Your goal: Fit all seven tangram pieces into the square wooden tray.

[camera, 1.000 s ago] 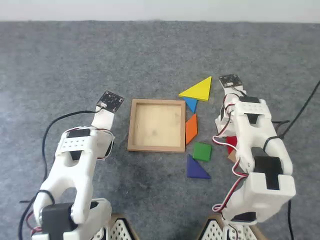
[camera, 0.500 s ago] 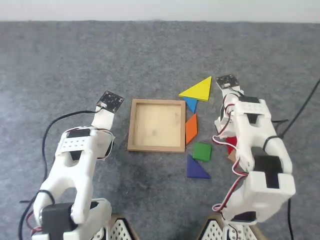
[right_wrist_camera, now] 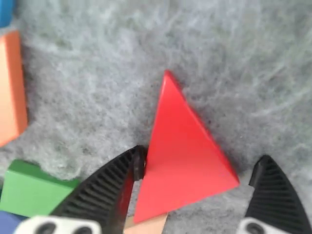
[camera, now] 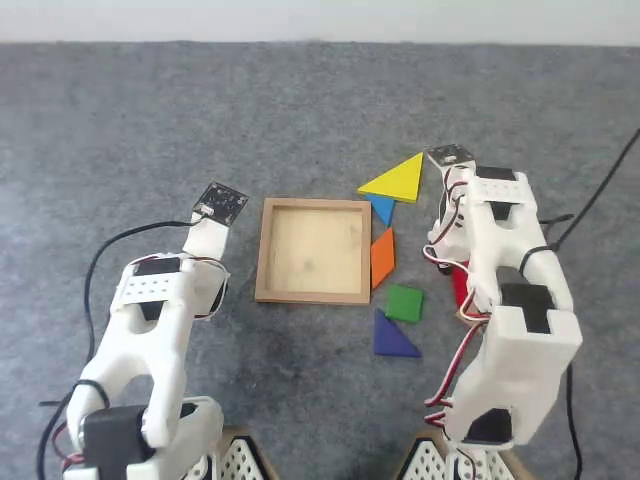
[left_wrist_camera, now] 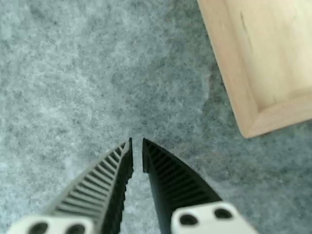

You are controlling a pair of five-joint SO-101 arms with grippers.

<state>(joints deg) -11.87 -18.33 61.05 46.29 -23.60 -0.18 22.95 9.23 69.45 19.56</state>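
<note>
Grasp geometry first: the right gripper [right_wrist_camera: 203, 163] is released and holds nothing, its jaws spread wide to either side of the red triangle [right_wrist_camera: 183, 161]. That piece lies flat on the grey carpet [right_wrist_camera: 97, 87]. One finger touches the triangle's long sloping edge, and the other stands just clear of the opposite corner. The triangle's sharp tip points straight away from the wrist, so its length runs across the closing line, and I judge a squeeze would catch it across the broad end.

Farther out, the green square [right_wrist_camera: 29, 192] and the orange parallelogram [right_wrist_camera: 10, 87] lie between this piece and the square wooden tray [camera: 312, 296], which has no pieces in it. The tray sits toward the other arm.

The left gripper [left_wrist_camera: 137, 142] is clenched on nothing and rests over carpet just beside the tray's corner. It is well apart from every piece, so the right arm is plainly the nearer one.
</note>
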